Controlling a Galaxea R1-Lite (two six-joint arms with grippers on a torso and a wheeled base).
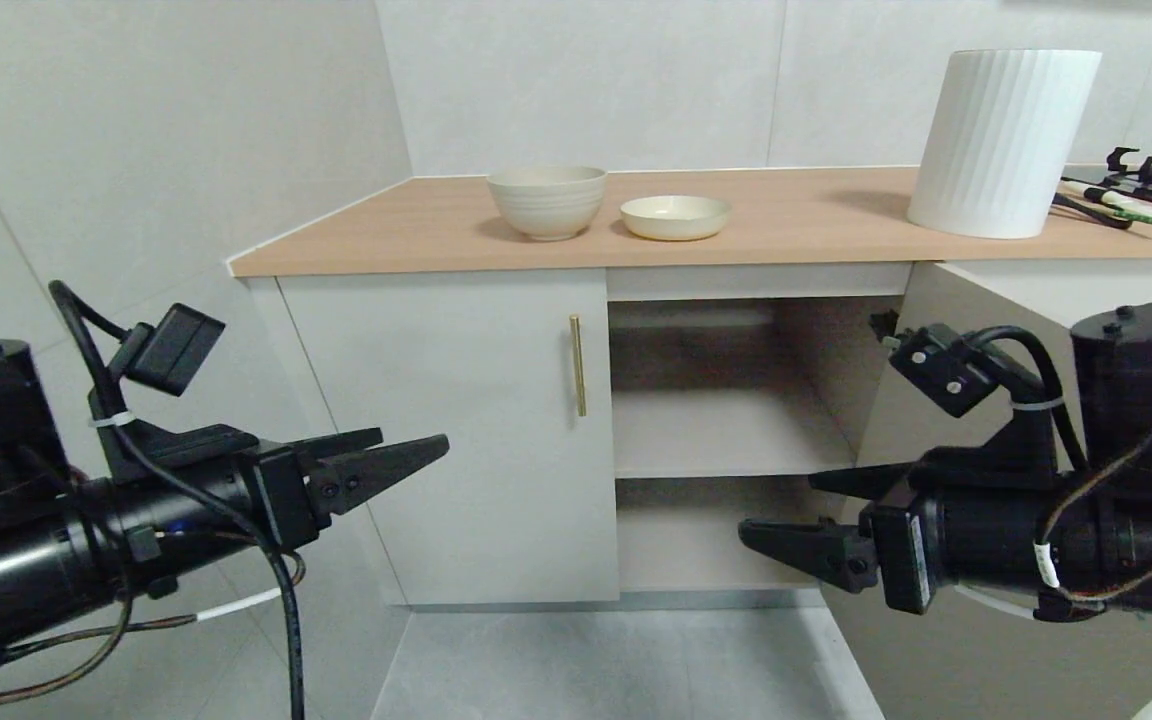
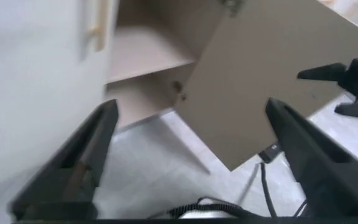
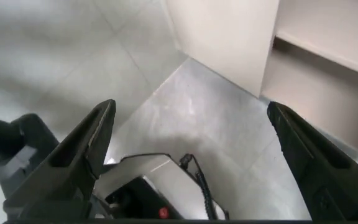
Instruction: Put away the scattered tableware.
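Currently left gripper (image 1: 414,440) and right gripper (image 1: 776,505) jaws both spread; bowl (image 1: 546,200), shallow dish (image 1: 674,216) on counter (image 1: 386,235), well above both.

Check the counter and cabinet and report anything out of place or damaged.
Nothing is spilled or broken. The beige ribbed bowl and shallow cream dish sit upright on the wooden counter, and the pale cabinet's right door stands open. Loose utensils lie at the counter's right end.

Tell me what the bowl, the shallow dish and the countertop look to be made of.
Bowl: probably glazed ceramic, possibly melamine; cream, faint horizontal ridges, soft sheen.
Shallow dish: same cream look, smooth, likely the same material.
Countertop: wood or wood-look laminate, matte, fine grain showing.
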